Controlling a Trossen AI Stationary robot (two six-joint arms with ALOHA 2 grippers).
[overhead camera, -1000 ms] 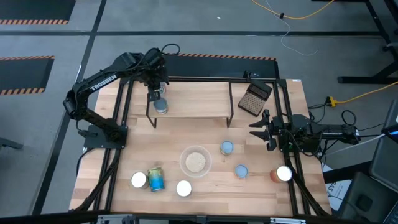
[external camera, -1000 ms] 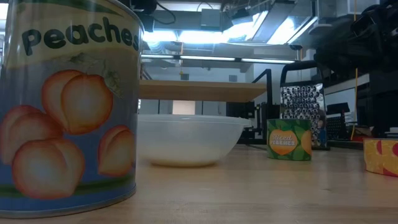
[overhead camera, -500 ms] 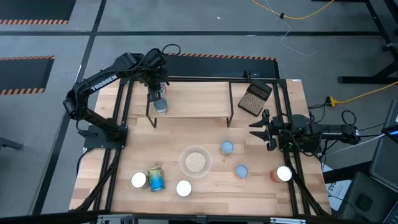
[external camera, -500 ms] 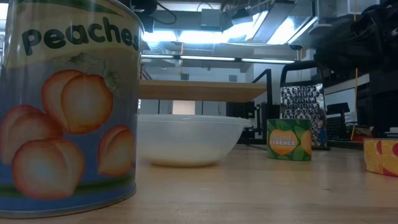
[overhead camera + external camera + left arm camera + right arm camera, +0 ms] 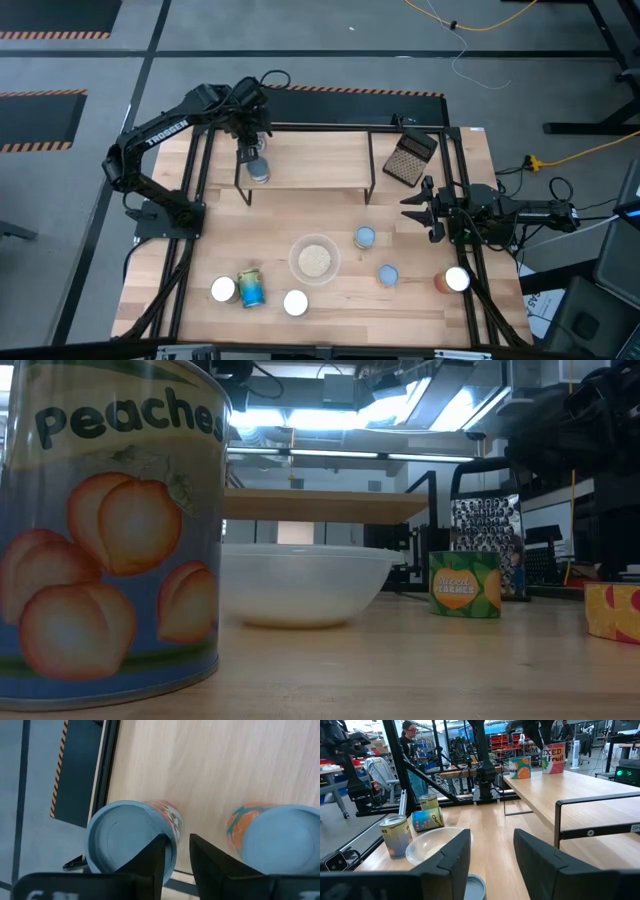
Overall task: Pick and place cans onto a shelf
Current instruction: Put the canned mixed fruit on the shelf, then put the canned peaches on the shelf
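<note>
From my left wrist cam: the dark two-finger left tool, nearly closed with a narrow gap, over a pale wood surface. Two blue-topped metal cans: one near the edge, another, orange-labelled, apart.

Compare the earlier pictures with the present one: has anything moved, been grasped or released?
Nothing visibly changed. The left gripper stays over the shelf beside two cans, and the right gripper waits open at the table's right side. The other cans and the bowl lie as before.
</note>
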